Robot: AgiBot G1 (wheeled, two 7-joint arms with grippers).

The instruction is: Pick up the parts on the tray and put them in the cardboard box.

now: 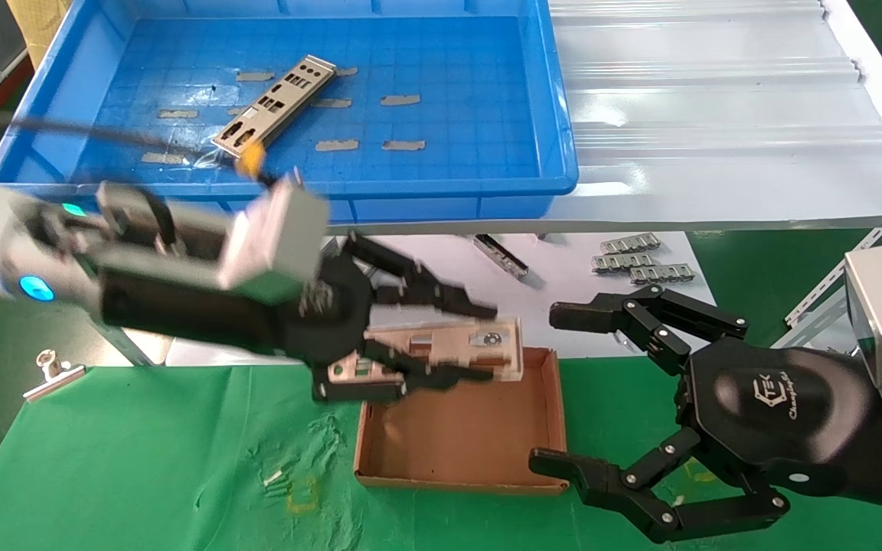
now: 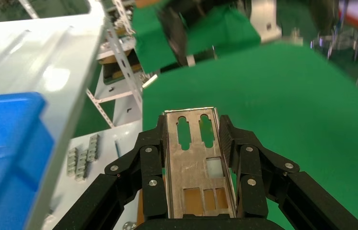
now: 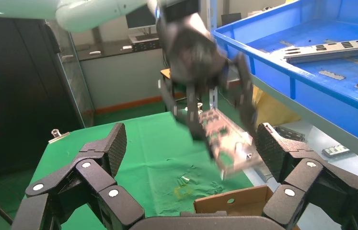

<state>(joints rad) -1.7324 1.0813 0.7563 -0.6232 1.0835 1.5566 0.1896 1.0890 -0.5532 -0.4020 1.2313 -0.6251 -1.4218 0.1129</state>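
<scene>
While the left gripper (image 1: 441, 337) carries one part (image 1: 441, 348) over the far edge of the box (image 1: 464, 428), its fingers are clamped on the long edges of this plate, one finger on each side. From the left wrist view the part (image 2: 198, 163) lies flat between the black fingers (image 2: 150, 167), with its free end pointing away from the palm.

In my judgement the plate is light and stiff, but thin, so it may bend if it is squeezed hard on its faces. Bare metal looks slippery, and the punched holes leave sharp, narrow bridges. Holding it by the two long edges near the middle seems the safest place.

At about 11 o'clock from the box, a second part (image 1: 274, 101) rests on the floor of the tray (image 1: 556, 115), lying diagonally. It is the same silver-grey plate with small round and rectangular cutouts. The tray is bright blue plastic with a grid floor and bits of beige tape (image 1: 400, 99) stuck on it. It stands on a white ribbed sheet (image 1: 717, 115).

The box is brown cardboard, shallow and square, and it sits on a green cloth (image 1: 104, 459). At 1 o'clock from it lie some small ridged strips (image 1: 640, 259).

At 3 o'clock from the box, the right gripper (image 1: 548, 386) waits with its fingers wide apart and holds nothing.
</scene>
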